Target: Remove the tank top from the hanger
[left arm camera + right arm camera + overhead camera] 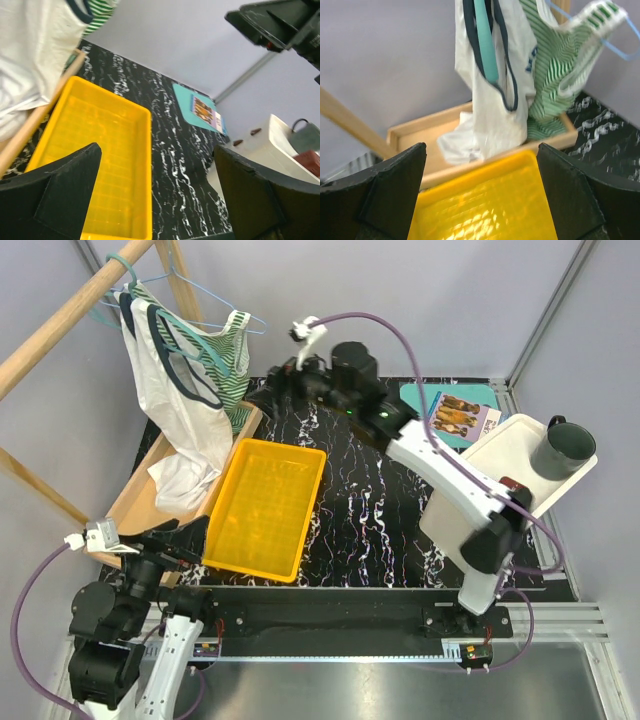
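Up at the back left, a white tank top (185, 410) of soft, limp cloth with dark navy binding at neck and armholes hangs from a broad teal hanger (485, 40). Its hem is bunched in crumpled folds in a shallow wooden tray (135, 495). Just beside it, a green-and-white striped tank top (232, 370) hangs on a thin blue wire hanger (618, 48). Both hangers hook over a round, slanting wooden rail (70, 315).

The right gripper (275, 390) is stretched across the table near the striped top. Its matte black, wedge-shaped fingers (390, 190) are spread wide and hold nothing. The left gripper (185, 540) is raised well above the table at the near left, jaws likewise parted and empty, beside a glossy yellow plastic bin (265, 505) with a ribbed grid floor.

The tabletop (380, 510) is black with white marble veining. On the right, a smooth white rectangular tray (505, 455) carries a dark handled cup (562, 448), and a teal mat (450, 410) with a printed picture lies behind it.
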Motion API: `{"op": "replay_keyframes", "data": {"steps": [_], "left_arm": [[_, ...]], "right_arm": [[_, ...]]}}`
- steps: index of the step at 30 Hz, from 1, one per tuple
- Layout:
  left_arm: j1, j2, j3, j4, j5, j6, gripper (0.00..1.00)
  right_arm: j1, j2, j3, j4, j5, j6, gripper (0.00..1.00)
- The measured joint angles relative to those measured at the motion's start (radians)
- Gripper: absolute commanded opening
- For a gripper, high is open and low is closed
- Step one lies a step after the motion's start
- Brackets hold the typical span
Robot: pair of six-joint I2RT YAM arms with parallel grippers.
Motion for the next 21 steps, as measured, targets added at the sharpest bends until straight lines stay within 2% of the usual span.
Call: {"op": "replay_keyframes", "data": {"steps": [7,12,13,16,19,21], "left_arm": [[-0.053,0.0,0.005,-0.086,-0.092,0.032,0.99],[-0.071,-0.005,0.006,-0.1,-0.114,0.046,0.99],[-0.071,-0.007,0.008,-0.105,-0.115,0.047,0.99],[-0.072,-0.013,0.022,-0.117,-0.116,0.047,0.99],[-0.072,-0.014,0.044,-0.117,-0.117,0.046,0.99],[-0.072,-0.014,0.06,-0.117,-0.12,0.046,0.99]], "right_arm": [[0.058,0.373,0.422,0.032,0.066,-0.128,0.91],[0.058,0.54,0.655,0.019,0.065,-0.155,0.85],[0.058,0.565,0.694,0.019,0.064,-0.16,0.78],[0.058,0.636,0.798,0.023,0.063,-0.171,0.7],[0.058,0.708,0.887,0.045,0.06,-0.173,0.54],[0.058,0.734,0.902,0.068,0.055,-0.168,0.5]]}}
